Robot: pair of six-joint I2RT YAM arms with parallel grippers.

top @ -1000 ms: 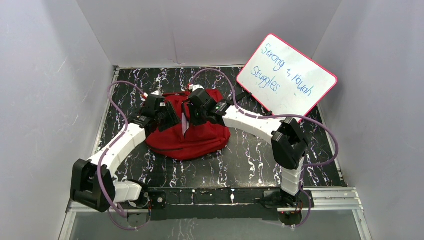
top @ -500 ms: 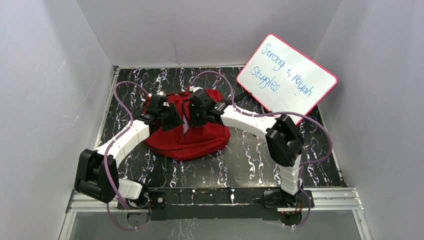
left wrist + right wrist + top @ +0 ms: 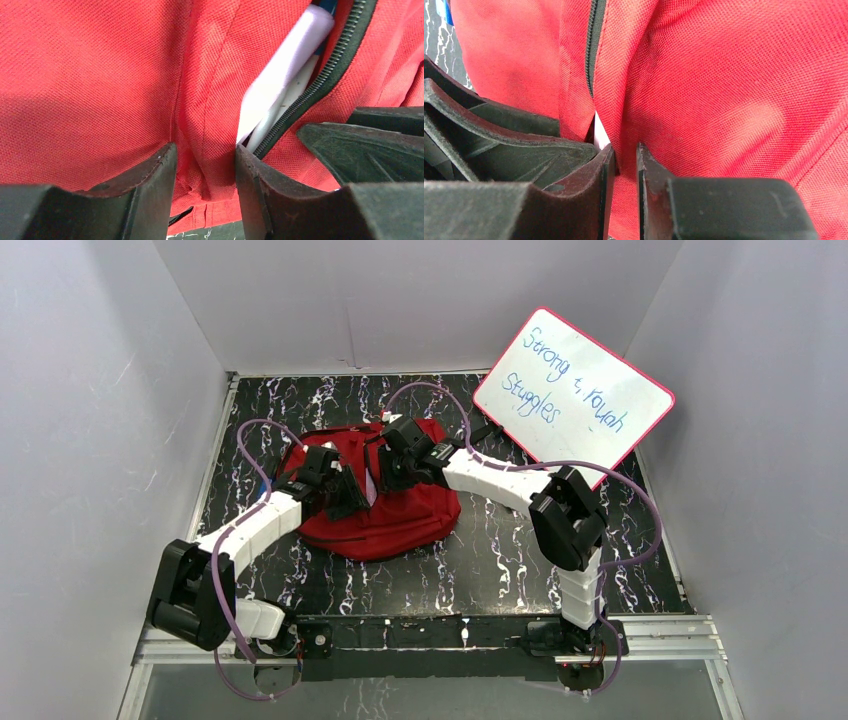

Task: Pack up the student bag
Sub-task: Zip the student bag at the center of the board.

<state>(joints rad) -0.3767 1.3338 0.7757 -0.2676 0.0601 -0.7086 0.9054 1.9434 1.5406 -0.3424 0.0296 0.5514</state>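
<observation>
The red student bag [image 3: 410, 522] lies on the dark marbled table [image 3: 500, 560], with its zipper opening facing up between my two grippers. A white flat item [image 3: 285, 75] with a white pen-like stick beside it pokes out of the open dark zipper [image 3: 330, 65]. My left gripper [image 3: 350, 495] is closing on a fold of red fabric [image 3: 207, 150] at the left edge of the opening. My right gripper [image 3: 386, 476] pinches the red fabric [image 3: 624, 165] of the opposite edge, next to the zipper [image 3: 592, 45]. A sliver of the white item [image 3: 599, 134] shows there.
A pink-framed whiteboard [image 3: 573, 395] with blue writing leans against the right wall at the back. Grey walls close in the table on three sides. Purple cables [image 3: 430, 390] loop over both arms. A metal rail [image 3: 440, 635] runs along the near edge.
My left gripper has moved right and nearer along the bag, towards the zipper opening. The right gripper has stayed nearly still on the bag's top.
</observation>
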